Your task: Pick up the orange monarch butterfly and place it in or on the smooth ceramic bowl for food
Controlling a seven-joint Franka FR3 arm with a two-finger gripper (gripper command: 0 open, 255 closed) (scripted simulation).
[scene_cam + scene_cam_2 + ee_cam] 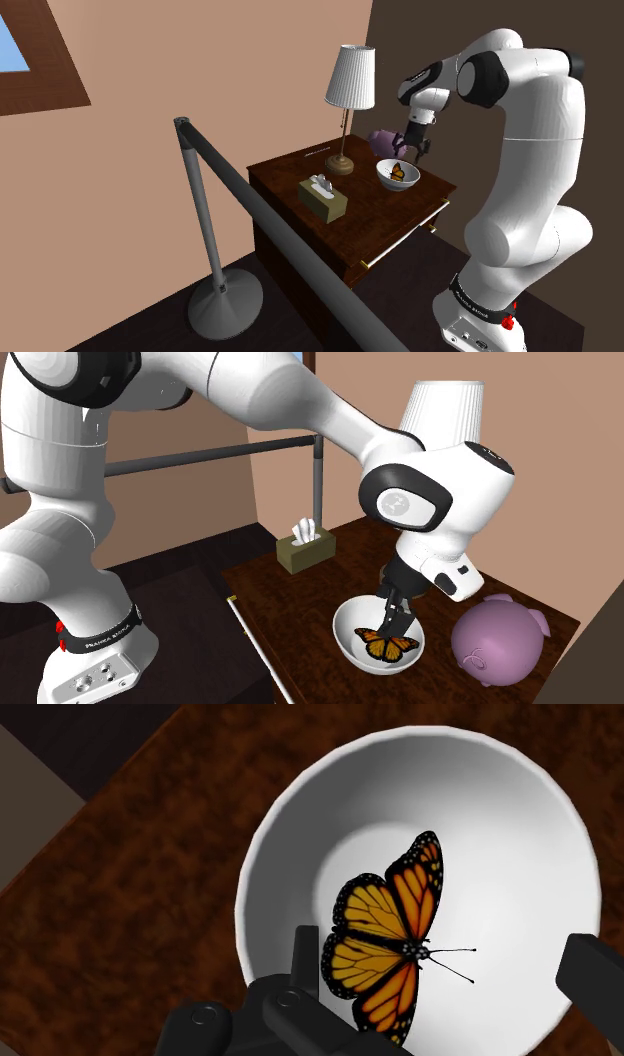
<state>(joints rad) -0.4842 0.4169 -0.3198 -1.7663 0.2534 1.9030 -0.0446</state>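
Note:
The orange and black butterfly [385,944] lies flat inside the smooth white bowl [500,824], wings spread. My gripper [448,947] hangs just above it, open, with one finger [305,954] by the wing edge and the other well clear on the far side. In the second exterior view the gripper [395,614] points down into the bowl [345,627] over the butterfly [386,645]. The shoulder view has the bowl [385,180] near the table's right corner, under the gripper [412,148].
On the dark wooden nightstand [300,170] stand a lamp [350,90] and a tissue box [323,197]. A pink piggy bank [497,640] sits right beside the bowl. A grey post and rail [205,230] cross in front of the table.

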